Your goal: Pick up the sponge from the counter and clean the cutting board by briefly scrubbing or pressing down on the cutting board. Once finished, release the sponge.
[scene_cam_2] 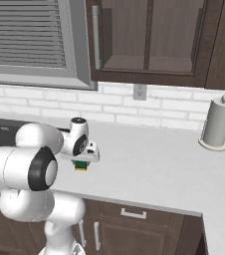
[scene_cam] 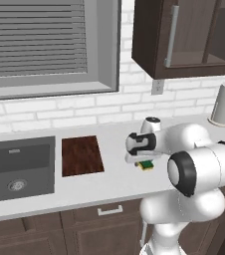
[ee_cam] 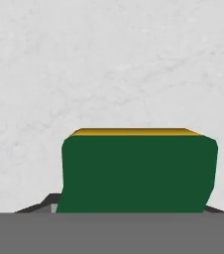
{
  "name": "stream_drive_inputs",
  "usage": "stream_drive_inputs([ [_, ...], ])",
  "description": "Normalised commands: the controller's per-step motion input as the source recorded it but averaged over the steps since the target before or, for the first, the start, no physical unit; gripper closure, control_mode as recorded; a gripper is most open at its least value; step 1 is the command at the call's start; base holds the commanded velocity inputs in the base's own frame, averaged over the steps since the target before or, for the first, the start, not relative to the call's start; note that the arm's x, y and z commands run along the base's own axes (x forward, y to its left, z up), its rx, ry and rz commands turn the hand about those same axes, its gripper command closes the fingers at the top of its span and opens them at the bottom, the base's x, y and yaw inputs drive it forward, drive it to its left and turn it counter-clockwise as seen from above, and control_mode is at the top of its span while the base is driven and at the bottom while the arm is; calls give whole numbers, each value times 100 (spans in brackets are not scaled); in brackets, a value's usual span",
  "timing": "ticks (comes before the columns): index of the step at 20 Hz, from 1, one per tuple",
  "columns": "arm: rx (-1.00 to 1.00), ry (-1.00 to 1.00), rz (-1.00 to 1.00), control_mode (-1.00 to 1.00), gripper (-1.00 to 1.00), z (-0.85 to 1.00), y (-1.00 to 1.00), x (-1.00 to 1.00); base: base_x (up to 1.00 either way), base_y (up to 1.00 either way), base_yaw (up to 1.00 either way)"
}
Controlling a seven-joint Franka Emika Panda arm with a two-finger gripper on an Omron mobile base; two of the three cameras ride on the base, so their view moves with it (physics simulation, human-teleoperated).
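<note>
Sponge (scene_cam: 146, 165): small block, green face with a yellow layer under it, sitting directly below the robot's hand; in the hand view (ee_cam: 139, 171) the green face is close up at 6 o'clock with a thin yellow edge along its far side.
Gripper (scene_cam: 145, 162): closed on the sponge (the finger tips themselves are mostly hidden behind the block, dark slivers showing at either lower corner in the hand view).
Contact with counter: cannot tell whether the sponge rests on the surface or is just clear of it.
Counter (scene_cam: 119, 177): light grey-white worktop over dark brown cabinets; pale marbled surface lies behind the sponge in the hand view.
Cutting board (scene_cam: 81, 155): dark reddish-brown slab lying flat on the counter, at 9 o'clock from the sponge in the left base view, apart from it.
Sink (scene_cam: 17, 169): dark grey basin, just beyond the board at 9 o'clock.
Paper towel roll (scene_cam_2: 217, 125): upright on its stand, well apart from the sponge, toward 2 o'clock in the right base view.
Wall outlet (scene_cam_2: 139, 91): on the white brick wall, at 1 o'clock from the gripper.
</note>
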Motion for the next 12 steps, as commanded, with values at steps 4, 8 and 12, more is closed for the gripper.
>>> stream_drive_inputs([
  [4,0,0,-1,-100,100,0,0,40,0,0,0],
  [8,0,0,0,-100,-100,0,0,5,0,0,0],
  [12,0,1,0,-100,-100,0,0,0,0,0,0],
])
